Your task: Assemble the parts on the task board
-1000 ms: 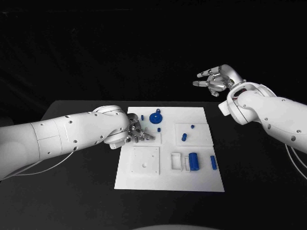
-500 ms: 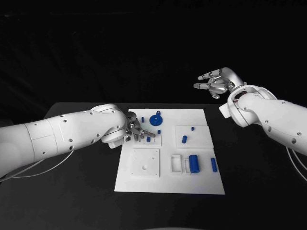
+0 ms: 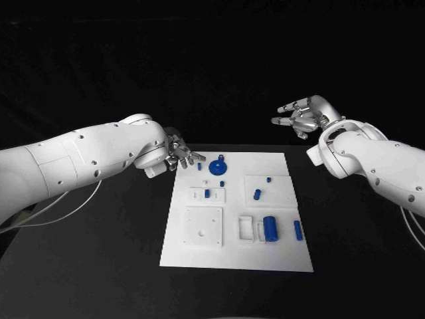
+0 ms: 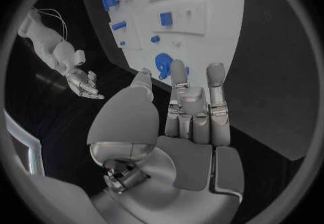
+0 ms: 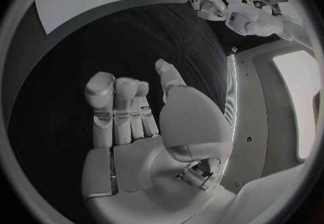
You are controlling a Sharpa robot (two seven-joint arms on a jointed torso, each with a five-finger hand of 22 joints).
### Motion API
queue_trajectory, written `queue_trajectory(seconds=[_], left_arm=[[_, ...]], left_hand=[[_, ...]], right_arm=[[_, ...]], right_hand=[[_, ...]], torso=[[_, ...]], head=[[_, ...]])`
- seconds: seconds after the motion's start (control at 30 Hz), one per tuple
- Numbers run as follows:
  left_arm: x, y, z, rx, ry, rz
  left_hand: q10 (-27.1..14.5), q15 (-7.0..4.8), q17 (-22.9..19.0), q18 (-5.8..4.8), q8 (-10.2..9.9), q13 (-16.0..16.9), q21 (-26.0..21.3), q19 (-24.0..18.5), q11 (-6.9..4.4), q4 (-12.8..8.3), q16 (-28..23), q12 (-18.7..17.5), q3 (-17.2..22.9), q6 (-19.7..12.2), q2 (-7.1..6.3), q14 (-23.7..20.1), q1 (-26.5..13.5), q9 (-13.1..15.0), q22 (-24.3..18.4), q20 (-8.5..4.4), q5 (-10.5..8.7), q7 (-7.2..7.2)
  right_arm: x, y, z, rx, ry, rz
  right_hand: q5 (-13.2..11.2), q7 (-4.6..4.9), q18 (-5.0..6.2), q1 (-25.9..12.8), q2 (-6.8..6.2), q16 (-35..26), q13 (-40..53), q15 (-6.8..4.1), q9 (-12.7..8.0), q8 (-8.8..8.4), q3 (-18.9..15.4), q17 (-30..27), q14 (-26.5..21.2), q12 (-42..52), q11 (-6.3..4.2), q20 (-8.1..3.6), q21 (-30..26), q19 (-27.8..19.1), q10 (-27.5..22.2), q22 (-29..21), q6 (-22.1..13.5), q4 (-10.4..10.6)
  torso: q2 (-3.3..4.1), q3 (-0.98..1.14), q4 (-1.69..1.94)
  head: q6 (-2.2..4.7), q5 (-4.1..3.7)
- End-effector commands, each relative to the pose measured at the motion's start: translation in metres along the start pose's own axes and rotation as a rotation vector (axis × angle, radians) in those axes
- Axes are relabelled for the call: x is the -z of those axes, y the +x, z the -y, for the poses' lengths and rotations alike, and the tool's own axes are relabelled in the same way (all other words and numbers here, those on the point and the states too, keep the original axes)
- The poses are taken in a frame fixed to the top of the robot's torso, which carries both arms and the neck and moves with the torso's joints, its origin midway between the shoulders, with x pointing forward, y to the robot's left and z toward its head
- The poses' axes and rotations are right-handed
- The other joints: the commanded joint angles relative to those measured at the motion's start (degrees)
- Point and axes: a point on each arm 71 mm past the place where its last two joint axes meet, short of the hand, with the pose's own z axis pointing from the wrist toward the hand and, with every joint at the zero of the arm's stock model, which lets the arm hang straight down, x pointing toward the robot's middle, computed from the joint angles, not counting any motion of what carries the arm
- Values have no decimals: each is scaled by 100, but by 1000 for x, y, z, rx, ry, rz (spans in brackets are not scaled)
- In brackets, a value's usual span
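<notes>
Above the flat white task board (image 3: pixel 234 256), left robot hand (image 3: pixel 182 156) hovers empty.

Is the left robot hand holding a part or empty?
Empty. The left robot hand has its outer fingers straight and its middle ones curled, with nothing between them, raised over the board's far left corner.

You see left hand (image 3: pixel 179 155) empty above task board (image 3: pixel 238 256) far-left corner; right hand (image 3: pixel 303 117) raised, fingers (image 3: pixel 281 121) apart, beyond counter (image 3: pixel 97 252).

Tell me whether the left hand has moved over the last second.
Yes. The left hand drew back to the task board's far-left corner, holding nothing.
</notes>
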Motion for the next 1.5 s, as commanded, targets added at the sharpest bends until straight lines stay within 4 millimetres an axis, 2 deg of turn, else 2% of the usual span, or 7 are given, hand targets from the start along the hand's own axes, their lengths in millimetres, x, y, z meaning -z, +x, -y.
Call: queue_trajectory(seconds=[0.03, 0.5, 0.67, 0.97, 1.13, 1.37, 1.5], left_arm=[[-3, -3, 4, 5, 17, -51], [-19, -23, 3, -37, -36, -23], [-25, -23, 4, -59, -46, -21], [-31, -20, 4, -73, -58, -21], [-32, -20, 4, -75, -61, -24], [-32, -19, 5, -83, -59, -39], [-32, -18, 5, -82, -58, -44]], left_hand=[[236, 26, 36, 58, -6, -99, -12, 6, 54, -115, 53, 85, -43, 29, 94, -10, -23, -1156, 106, 56, 21, 79], [231, 36, 121, 62, 19, -110, 40, 4, 74, -99, 118, 148, -29, -96, 82, -5, -38, -1323, 108, 49, 34, 86], [228, 38, 109, 62, 17, -113, 41, -7, 79, -112, 112, 142, -40, -111, 91, -15, -39, -1339, 107, 51, 28, 91], [230, 38, 106, 67, 25, -113, 55, -9, 80, -96, 117, 140, -43, -107, 98, -15, -70, -1362, 106, 52, -21, 91], [232, 38, 111, 68, 25, -111, 60, -10, 81, -79, 122, 143, -39, -106, 115, -13, -90, -1370, 106, 53, -32, 90], [236, 36, 129, 65, 33, -108, 69, -12, 79, -89, 138, 161, -48, -63, 154, -6, -98, -1367, 106, 51, -21, 80], [235, 39, 136, 62, 23, -116, 91, -19, 72, -213, 158, 189, -149, -39, 262, -5, -97, -1366, 105, 51, 48, 74]], right_arm=[[0, 1, -1, 1, -8, -11], [3, -2, -3, 0, -14, -9], [4, -3, -3, 0, -15, -9], [4, -4, -5, -8, -21, -5], [4, -5, -5, -14, -20, -2], [3, -4, -6, -17, -20, -1], [3, -4, -5, -18, -19, -1]], right_hand=[[-1, 4, 90, -14, 3, -20, -5, -12, 9, 32, -12, -4, 19, -22, -4, -34, -7, 341, -5, 454, -56, 38], [23, 3, 90, -7, -7, -22, -7, -12, 9, 32, -7, 1, 26, -26, -5, -34, 0, 340, -3, 449, -53, 55], [23, 3, 90, -7, -7, -22, -7, -12, 9, 32, -7, 1, 26, -26, -5, -34, 0, 340, -3, 449, -53, 55], [36, 0, 96, -3, -18, -82, -193, -15, 9, 33, 5, -37, 21, -231, -14, -34, -59, 335, -48, 419, -50, 85], [42, -13, 93, 17, -39, -417, -1006, -46, 8, 31, 25, -198, 27, -790, -56, -67, -359, 328, 51, 238, -57, 124], [45, -13, 93, 21, -36, -452, -1041, -45, 9, 32, 27, -202, 27, -776, -53, -68, -377, 326, 43, 219, -57, 127], [47, -13, 94, 24, -36, -461, -1053, -46, 8, 32, 28, -202, 28, -772, -53, -68, -381, 325, 42, 213, -58, 126]], torso=[[37, -3, -14], [201, -8, -83], [246, -19, -85], [337, -6, -116], [355, 4, -124], [350, 6, -124], [350, 3, -133]], head=[[10, 4], [126, 45], [155, 35], [192, 97], [179, 105], [181, 104], [181, 126]])
